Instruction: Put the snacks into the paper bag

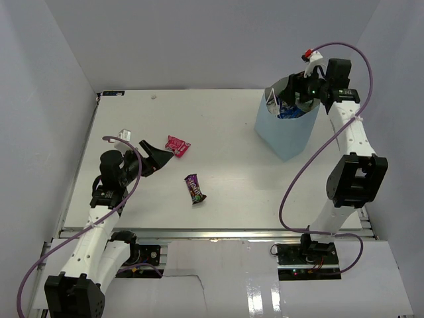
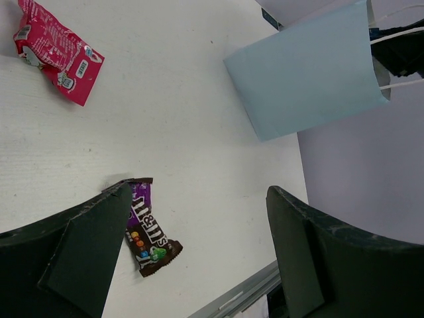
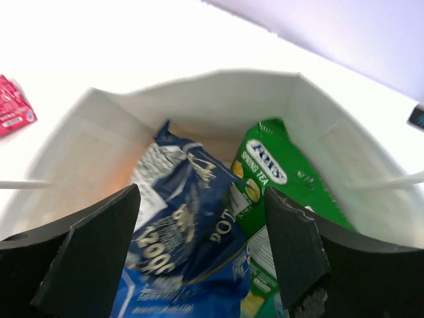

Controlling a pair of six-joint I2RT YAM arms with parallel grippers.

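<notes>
my left gripper [image 1: 159,158] hangs over the table [image 1: 232,218] with its fingers spread wide and nothing between them. in its wrist view the dark purple m&m's candy bar [image 2: 149,232] lies flat on the table, partly tucked behind the left-hand finger, and the pink packet [image 1: 177,145] sits near the view's top-left corner, well apart from the bar. from above, the gripper is just beside the pink packet, with the candy bar a little nearer the arm bases.

my right gripper [image 3: 202,199] is poised over the open mouth of the light-blue paper bag [image 1: 285,132], which stands upright at the far right of the table. its fingers are also spread, gripping nothing. looking down into the bag i see the dark blue bag [image 3: 179,225] and the green packet [image 3: 271,172] side by side, touching. i cannot make out anything else in there.
</notes>
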